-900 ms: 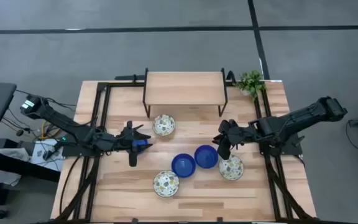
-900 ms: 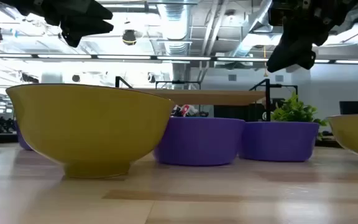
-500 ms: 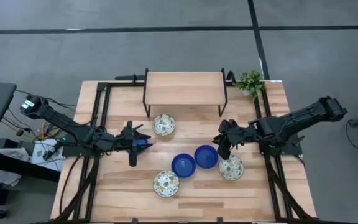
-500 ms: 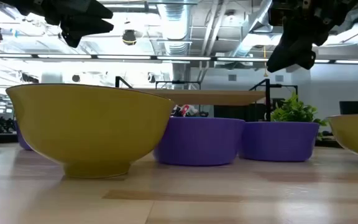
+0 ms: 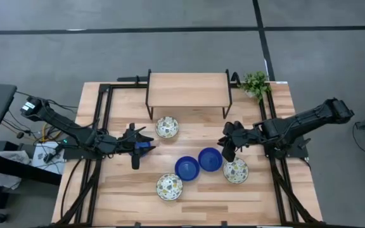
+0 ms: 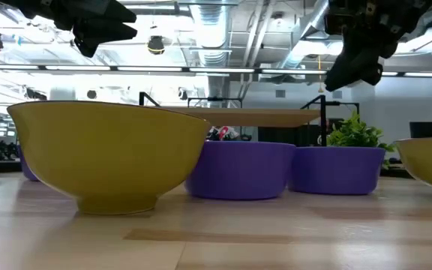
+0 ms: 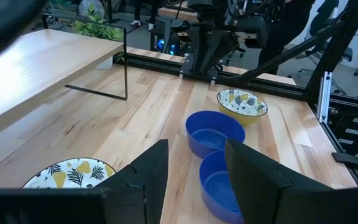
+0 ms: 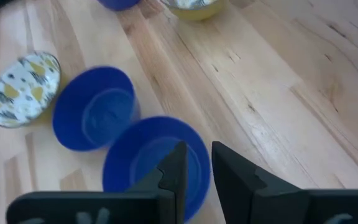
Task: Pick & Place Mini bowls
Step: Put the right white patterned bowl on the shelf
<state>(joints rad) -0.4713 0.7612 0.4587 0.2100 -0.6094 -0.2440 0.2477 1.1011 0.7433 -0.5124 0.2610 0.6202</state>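
Three cream patterned mini bowls (image 5: 166,126) (image 5: 169,186) (image 5: 236,170) and two blue ones (image 5: 187,168) (image 5: 210,159) stand upright on the wooden table. A third blue bowl (image 5: 147,147) shows partly under my left gripper (image 5: 139,144). That gripper hangs well above the table (image 6: 100,30); its fingers stand partly open, nothing between them (image 7: 194,171). My right gripper (image 5: 228,154) hovers above the table by the right blue bowl (image 8: 154,162). Its fingers are a narrow gap apart and hold nothing (image 8: 194,171).
A low wooden shelf on black legs (image 5: 187,88) stands at the table's far side. A small green plant (image 5: 255,83) sits at the far right corner. Black frame rails (image 5: 103,120) run along the left and right sides. Bare wood lies near the front edge.
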